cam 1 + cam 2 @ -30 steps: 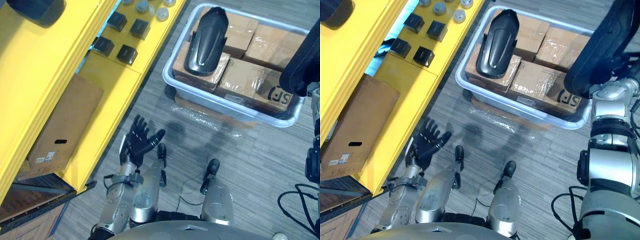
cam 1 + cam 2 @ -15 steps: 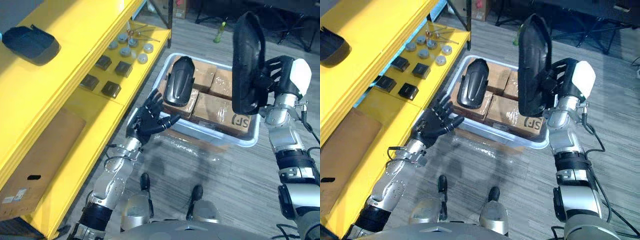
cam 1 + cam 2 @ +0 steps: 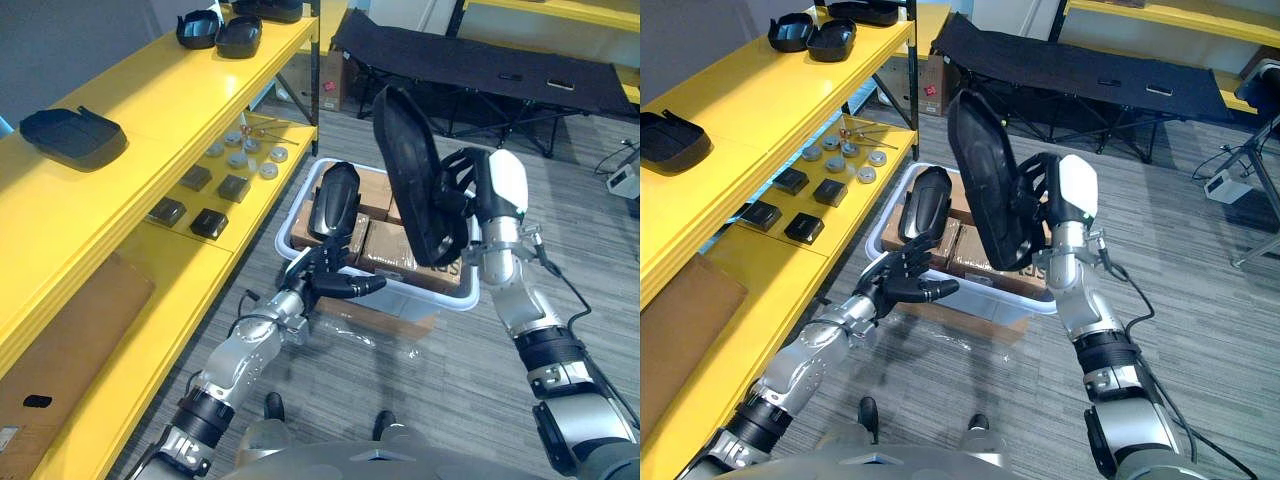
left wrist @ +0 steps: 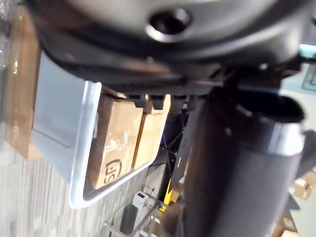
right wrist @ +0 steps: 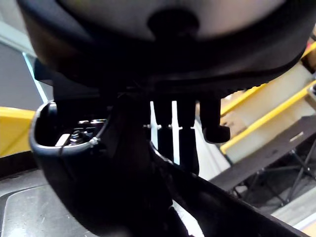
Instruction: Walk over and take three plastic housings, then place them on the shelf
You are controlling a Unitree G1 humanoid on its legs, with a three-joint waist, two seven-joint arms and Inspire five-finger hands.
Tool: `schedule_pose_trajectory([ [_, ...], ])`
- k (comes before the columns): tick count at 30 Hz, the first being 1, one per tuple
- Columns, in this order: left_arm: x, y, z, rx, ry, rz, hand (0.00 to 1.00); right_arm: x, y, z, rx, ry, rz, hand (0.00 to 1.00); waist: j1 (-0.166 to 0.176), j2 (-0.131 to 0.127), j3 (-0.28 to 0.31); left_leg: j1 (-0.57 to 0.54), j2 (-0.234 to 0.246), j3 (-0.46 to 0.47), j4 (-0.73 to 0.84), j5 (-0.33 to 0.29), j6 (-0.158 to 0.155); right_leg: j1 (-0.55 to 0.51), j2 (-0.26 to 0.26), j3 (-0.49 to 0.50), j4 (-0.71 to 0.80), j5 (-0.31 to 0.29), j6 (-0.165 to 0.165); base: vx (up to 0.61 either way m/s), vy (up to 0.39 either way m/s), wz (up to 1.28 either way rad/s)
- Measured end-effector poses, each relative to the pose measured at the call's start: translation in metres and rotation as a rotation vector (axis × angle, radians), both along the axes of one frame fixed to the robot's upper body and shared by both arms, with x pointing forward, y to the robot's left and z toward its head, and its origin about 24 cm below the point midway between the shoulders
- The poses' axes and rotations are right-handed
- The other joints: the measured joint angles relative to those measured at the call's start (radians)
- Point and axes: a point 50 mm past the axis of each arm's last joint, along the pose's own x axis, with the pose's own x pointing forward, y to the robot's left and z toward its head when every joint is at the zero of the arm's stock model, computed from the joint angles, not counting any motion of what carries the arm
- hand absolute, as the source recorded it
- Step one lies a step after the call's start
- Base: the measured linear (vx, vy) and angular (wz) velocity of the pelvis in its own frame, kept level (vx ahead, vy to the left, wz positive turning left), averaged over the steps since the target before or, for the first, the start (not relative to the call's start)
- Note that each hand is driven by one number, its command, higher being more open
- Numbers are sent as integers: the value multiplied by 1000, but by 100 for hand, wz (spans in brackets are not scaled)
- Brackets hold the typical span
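We cannot identify the small parts [image 3: 245,160] at upper left; the upright housing [image 3: 412,178] hides part of the boxes [image 3: 383,243].

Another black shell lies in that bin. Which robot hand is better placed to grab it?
Left. The left robot hand is open and empty at the bin rim, beside the housing lying inside. The right robot hand is full, gripping a raised housing.

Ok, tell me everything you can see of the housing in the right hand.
The black housing is a long, shell-shaped piece of glossy plastic with a rounded top end, a raised rim and a hollow side. It stands nearly upright, slightly tilted, held in the air by the right hand, whose fingers curl round its edge. It is raised near the grey bin of cardboard boxes, and only the hand touches it.
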Motion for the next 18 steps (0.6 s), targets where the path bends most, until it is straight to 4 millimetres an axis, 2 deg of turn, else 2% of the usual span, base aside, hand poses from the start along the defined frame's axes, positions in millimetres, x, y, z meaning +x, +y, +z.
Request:
schedule_pose_trajectory([
  [6,4,-19,10,-29,-25,-40,100,-5,31,-21,16,54,116,0,2,-5,-9,-1,-2,-1,0,5,6,10,0,-4,-19,12,-1,0,0,0],
  [12,1,-28,-7,-113,117,-29,100,-7,47,-29,-9,69,179,0,18,-21,-25,-1,-4,-5,0,7,3,12,0,-7,-19,12,-1,0,0,0],
  [18,0,-30,-11,-181,190,6,100,-12,66,-44,-22,105,249,0,19,-40,-39,-1,-6,-11,0,8,3,17,-1,-12,-21,12,-1,-7,0,2],
])
